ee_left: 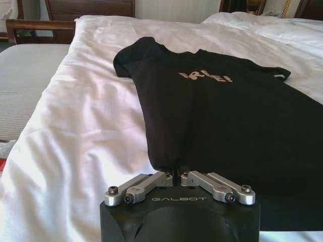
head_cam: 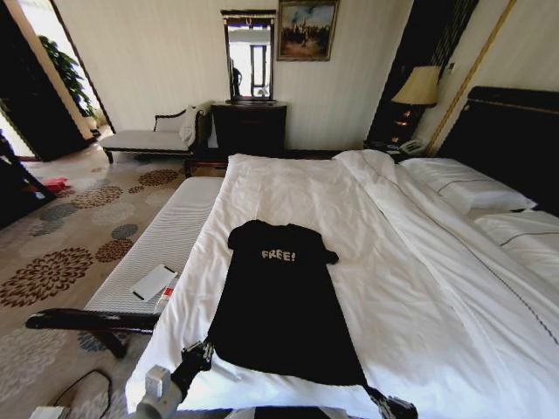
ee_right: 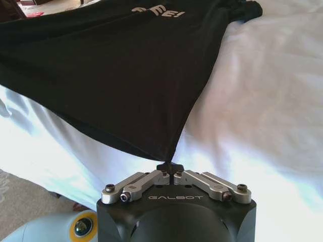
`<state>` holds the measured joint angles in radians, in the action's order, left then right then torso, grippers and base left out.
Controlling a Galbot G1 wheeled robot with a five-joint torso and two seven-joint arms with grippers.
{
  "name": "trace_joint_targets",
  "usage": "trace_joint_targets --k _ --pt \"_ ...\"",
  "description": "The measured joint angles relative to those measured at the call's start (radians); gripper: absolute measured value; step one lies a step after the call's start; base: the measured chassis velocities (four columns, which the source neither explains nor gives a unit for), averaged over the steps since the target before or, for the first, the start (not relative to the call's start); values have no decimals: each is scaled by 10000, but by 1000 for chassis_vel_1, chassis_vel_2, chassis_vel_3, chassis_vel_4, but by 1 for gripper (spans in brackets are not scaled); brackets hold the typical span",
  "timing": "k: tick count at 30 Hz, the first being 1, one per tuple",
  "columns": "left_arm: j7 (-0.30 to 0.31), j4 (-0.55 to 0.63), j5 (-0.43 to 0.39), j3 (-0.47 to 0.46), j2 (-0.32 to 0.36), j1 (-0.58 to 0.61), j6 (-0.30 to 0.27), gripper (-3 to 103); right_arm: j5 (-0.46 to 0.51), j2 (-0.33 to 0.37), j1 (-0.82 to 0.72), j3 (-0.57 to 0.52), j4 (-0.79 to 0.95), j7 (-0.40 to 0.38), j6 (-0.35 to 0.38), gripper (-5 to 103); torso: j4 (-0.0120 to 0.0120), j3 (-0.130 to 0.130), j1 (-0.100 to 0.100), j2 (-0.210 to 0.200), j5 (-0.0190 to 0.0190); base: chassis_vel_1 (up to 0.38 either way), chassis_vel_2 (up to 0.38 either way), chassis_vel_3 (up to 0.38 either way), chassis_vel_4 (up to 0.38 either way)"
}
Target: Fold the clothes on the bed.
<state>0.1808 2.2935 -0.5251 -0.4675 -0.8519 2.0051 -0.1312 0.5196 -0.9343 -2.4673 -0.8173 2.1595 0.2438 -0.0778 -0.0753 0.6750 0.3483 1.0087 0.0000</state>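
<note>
Pinching the T-shirt point(head_cam: 279, 305) by both hem corners, left gripper point(ee_left: 176, 175) and right gripper point(ee_right: 170, 168) jaws clamped on cloth, flat on the bed point(head_cam: 419, 288), unfolded yet.

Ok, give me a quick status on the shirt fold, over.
Left gripper and right gripper each shut on a hem corner of the black T-shirt. Shirt flat on white duvet, sleeves spread out. Nothing in the way.

R claw point(ee_right: 173, 173) pinched on blk T-shirt point(ee_right: 116, 75) hem corner | over white duvet point(ee_right: 272, 101)
</note>
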Motion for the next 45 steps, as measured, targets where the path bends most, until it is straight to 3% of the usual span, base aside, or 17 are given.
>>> trace_joint_targets --k 13,20,21,23,24,27,29,30,32,33,35,36,38,42,44,45 --pt "-7 35 622 -244 -247 1216 344 2 -449 -322 -363 69 -88 124 -459 0 1 0 0 1 1 0 0 0 0" --pt "43 -125 670 -63 -306 906 380 -1 -448 -351 -234 190 -125 -20 -461 0 1 1 0 0 1 0 0 0 0" --pt "96 -121 681 24 -310 815 342 4 -447 -355 -216 211 -143 -69 -454 0 1 1 0 0 1 0 0 0 0" --pt "158 -102 705 134 -310 734 284 4 -446 -356 -204 222 -160 -99 -453 0 1 1 0 0 1 0 0 0 0" --pt "209 -67 752 246 -305 652 234 10 -444 -356 -186 226 -193 -119 -459 -1 2 1 0 0 1 0 0 0 0" --pt "344 20 942 434 -265 523 138 26 -416 -356 -141 226 -217 -149 -501 15 1 1 0 0 1 0 0 0 0" --pt "370 47 963 450 -255 516 108 31 -404 -357 -135 222 -201 -159 -506 15 1 1 0 0 0 0 0 0 0" --pt "391 69 973 456 -248 512 77 31 -401 -369 -131 217 -176 -165 -514 21 2 1 2 0 1 0 0 0 0" --pt "421 74 975 449 -243 509 60 42 -401 -432 -126 213 -139 -177 -516 32 1 1 2 0 1 0 0 0 0" --pt "421 74 975 449 -243 509 60 42 -401 -432 -126 213 -139 -177 -516 32 1 1 2 0 1 0 0 0 0" --pt "427 66 998 406 -247 553 60 53 -404 -479 -116 214 -105 -179 -519 43 -1 1 2 0 0 0 0 0 0" --pt "426 67 1008 366 -256 599 63 58 -399 -487 -100 208 -101 -180 -524 43 -1 1 2 0 0 0 0 0 0" --pt "426 78 1013 325 -263 646 65 58 -379 -486 -65 188 -100 -186 -530 48 -1 1 1 0 0 0 0 0 0" --pt "421 228 1134 122 -321 1025 211 81 -19 -412 347 -39 -66 -272 -488 71 -1 1 1 0 1 0 0 0 0" --pt "412 231 1256 98 -343 1171 293 86 128 -379 517 -116 -51 -322 -417 71 -1 1 2 0 2 0 0 0 0" --pt "389 227 1401 62 -389 1316 402 86 321 -335 680 -194 -14 -372 -338 77 1 1 2 0 2 0 0 0 0"
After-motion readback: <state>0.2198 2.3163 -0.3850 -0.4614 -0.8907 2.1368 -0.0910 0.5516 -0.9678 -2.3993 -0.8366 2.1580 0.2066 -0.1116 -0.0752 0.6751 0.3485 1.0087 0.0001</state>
